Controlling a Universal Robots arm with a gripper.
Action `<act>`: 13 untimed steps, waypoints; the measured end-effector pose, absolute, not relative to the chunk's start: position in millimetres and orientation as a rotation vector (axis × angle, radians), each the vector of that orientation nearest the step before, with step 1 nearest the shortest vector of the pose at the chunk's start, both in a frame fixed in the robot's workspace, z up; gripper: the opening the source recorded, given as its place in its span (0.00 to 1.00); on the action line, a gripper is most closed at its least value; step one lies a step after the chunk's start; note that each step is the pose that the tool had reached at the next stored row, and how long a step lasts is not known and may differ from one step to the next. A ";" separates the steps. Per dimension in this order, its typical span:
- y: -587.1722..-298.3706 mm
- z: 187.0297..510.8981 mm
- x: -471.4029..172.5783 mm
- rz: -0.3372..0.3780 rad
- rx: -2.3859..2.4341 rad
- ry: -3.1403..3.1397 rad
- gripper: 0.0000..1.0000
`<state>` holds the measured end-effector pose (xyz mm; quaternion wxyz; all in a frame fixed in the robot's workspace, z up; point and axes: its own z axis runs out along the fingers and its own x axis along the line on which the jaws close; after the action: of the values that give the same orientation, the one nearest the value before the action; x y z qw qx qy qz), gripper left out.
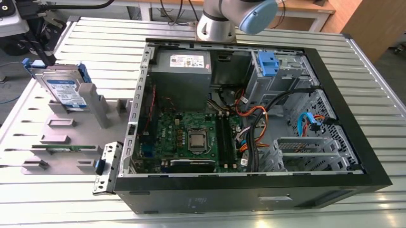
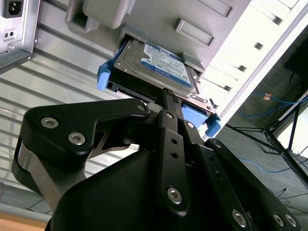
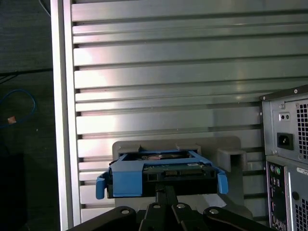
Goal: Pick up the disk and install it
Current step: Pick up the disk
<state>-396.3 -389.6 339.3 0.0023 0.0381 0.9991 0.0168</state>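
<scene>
The black tool reaches low along the ribbed metal worktop with its fingers pressed together. Their tips sit right at the near edge of the one silver-black disk with blue side rails. The disk stands in one grey plastic holder, beside one open black computer case.
</scene>
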 end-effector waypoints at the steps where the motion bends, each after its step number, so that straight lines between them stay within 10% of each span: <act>1: -389.6 339.3 -396.3 0.053 0.119 3.134 0.11; 13: -389.6 339.2 -396.4 0.053 0.039 3.137 0.11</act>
<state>-396.4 -389.6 339.2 0.0019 0.0125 0.9998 0.0168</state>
